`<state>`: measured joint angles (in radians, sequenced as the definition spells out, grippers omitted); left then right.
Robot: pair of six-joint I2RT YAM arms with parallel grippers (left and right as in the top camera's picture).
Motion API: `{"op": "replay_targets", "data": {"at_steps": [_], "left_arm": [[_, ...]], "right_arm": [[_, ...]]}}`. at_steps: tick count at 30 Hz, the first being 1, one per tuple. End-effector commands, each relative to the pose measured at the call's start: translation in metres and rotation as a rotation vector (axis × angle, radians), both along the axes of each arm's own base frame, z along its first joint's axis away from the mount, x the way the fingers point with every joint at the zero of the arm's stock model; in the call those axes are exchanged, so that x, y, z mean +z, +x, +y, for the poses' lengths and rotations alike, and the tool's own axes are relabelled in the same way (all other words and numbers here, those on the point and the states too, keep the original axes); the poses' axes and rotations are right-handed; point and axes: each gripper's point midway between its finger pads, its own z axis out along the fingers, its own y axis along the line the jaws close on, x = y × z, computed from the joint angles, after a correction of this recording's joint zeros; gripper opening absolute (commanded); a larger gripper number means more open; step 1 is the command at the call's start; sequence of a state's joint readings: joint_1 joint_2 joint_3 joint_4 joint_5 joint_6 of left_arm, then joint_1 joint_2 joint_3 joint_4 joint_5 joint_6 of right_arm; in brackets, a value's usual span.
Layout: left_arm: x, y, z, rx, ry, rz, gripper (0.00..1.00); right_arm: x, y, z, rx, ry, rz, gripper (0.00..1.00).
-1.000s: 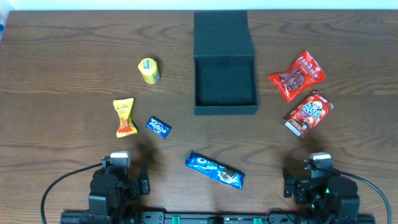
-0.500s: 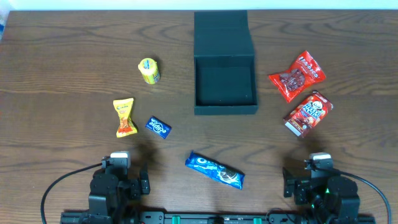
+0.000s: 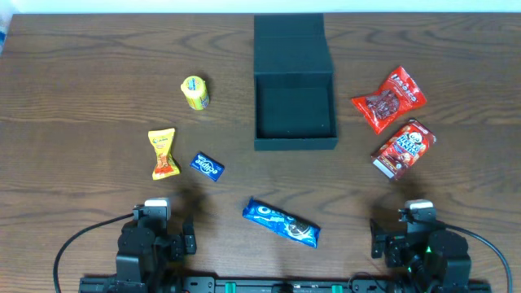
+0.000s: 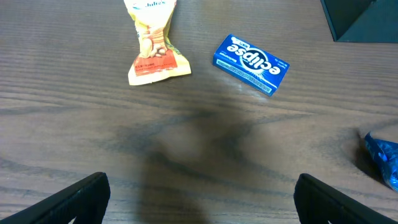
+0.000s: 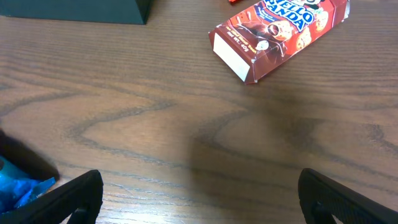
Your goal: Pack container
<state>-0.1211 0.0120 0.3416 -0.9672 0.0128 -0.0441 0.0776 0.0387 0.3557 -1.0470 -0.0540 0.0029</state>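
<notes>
We see a dark wood-grain tabletop (image 3: 81,65) with snacks scattered across it. At the near left corner the left gripper (image 4: 202,205) has its fingers spread wide, with nothing between them. Past it lies a yellow-and-orange packet (image 4: 155,46) marked "Julie's", its top cut off in the left wrist view. Farther back sits a small round yellow packet (image 3: 194,92) whose print we cannot read. Just right of the Julie's packet is a blue "eclipse" gum box (image 4: 252,62). A blue Oreo packet (image 3: 281,223) lies slantwise near the middle of the near edge.

The container (image 3: 295,118) sits mid-tabletop toward the far edge. It is open upward, its long axis runs near to far, and its lid is laid back to the far edge. The wrist views catch only its corners.

To the right lies a red packet (image 3: 388,99) with print too small to read, then a "Hello Panda" box (image 5: 280,31), partly cropped. At the near right corner the right gripper (image 5: 202,199) is also spread wide and holds nothing.
</notes>
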Motion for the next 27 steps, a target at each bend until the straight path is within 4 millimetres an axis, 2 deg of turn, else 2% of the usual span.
{"op": "replay_targets", "data": {"at_steps": [1,19,22,27], "left_arm": [[-0.017,-0.005,0.001,-0.009,0.014,0.051,0.96],[-0.017,-0.005,0.001,-0.009,0.014,0.051,0.96],[-0.017,-0.005,0.001,-0.009,0.014,0.051,0.95],[-0.017,-0.005,0.001,-0.009,0.014,0.051,0.95]], "right_arm": [[-0.003,-0.001,-0.002,-0.004,-0.007,0.003,0.99],[-0.001,0.003,-0.001,-0.003,-0.007,0.0,0.99],[0.002,0.01,-0.001,-0.006,-0.005,0.026,0.99],[0.025,0.034,0.0,-0.006,-0.009,0.068,0.99]]}}
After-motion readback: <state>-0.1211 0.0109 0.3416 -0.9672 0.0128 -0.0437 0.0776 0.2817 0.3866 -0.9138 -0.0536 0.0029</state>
